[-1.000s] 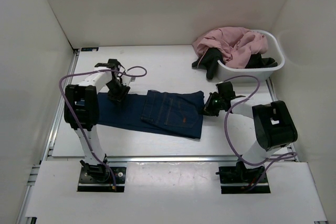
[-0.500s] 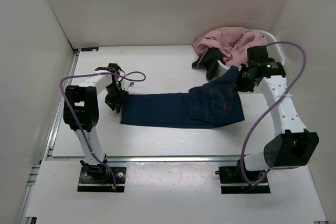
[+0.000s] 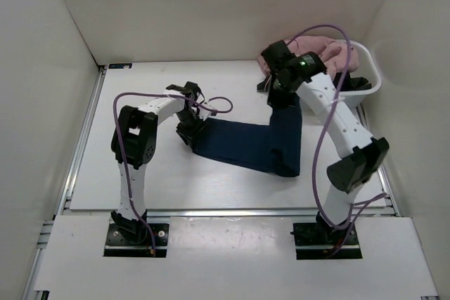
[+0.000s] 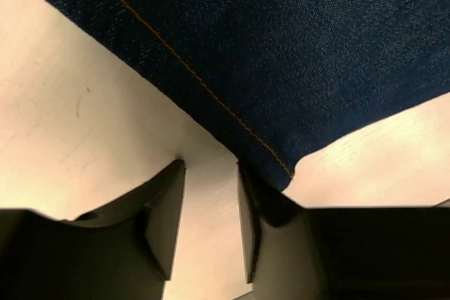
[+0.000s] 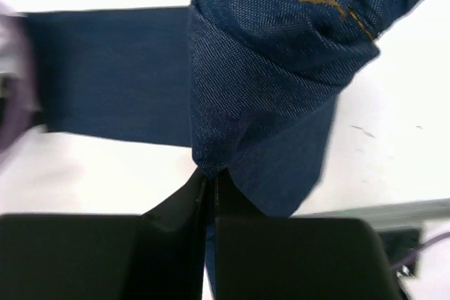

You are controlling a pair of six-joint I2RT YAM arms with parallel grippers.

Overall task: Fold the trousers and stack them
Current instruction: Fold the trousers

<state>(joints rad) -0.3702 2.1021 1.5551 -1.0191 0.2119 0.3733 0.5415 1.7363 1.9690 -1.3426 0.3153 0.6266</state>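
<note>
Where trousers (image 3: 242,144) lie on the white table (image 3: 140,89), right jaws pinch them, left jaws gape narrowly.

Dark navy denim trousers (image 3: 242,147), orange stitching; pink garment (image 3: 336,50); white basket (image 3: 377,75); purple cables (image 3: 219,100).

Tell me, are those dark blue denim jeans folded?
Not yet: the right gripper holds one end of the dark blue denim jeans raised and bunched; the rest lies flat.
</note>
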